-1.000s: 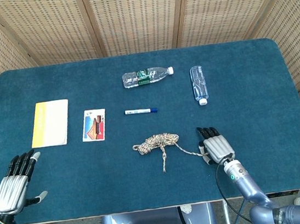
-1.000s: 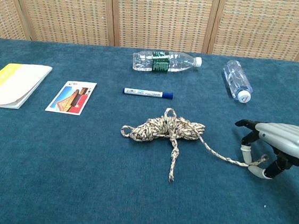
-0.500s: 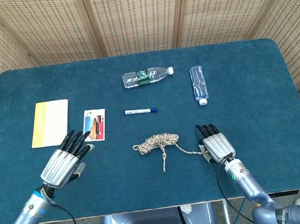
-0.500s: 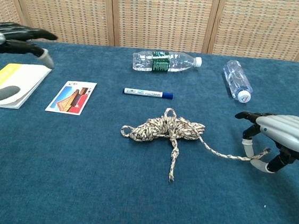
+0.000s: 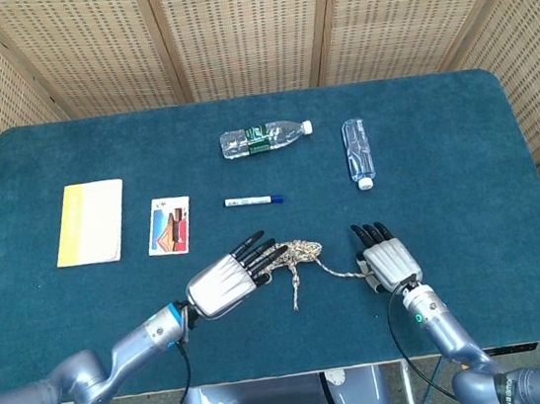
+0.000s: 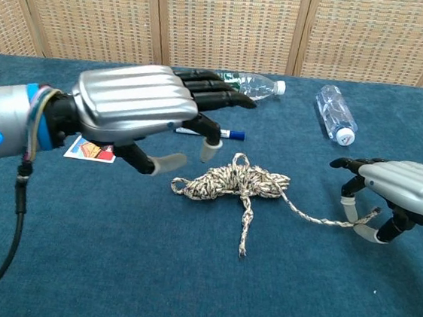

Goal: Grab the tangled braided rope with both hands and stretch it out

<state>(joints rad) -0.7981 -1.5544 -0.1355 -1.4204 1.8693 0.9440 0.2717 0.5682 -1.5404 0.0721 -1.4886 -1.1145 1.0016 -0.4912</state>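
Pinching one rope end, the right hand (image 6: 393, 199) grips the braided rope (image 6: 233, 182), whose tangle lies mid-counter. Fingers spread and empty, the left hand (image 6: 137, 109) hovers above the tangle. Toward the far edge lie two clear bottles (image 5: 266, 138) (image 5: 358, 152), labels unreadable, and a marker (image 5: 253, 201).

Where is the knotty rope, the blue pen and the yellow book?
rope (image 6: 233, 182), chest view, on the bundled middle.
blue pen (image 5: 253, 201), head view, on the white barrel.
yellow book (image 5: 90, 222), head view, on the cover's middle.
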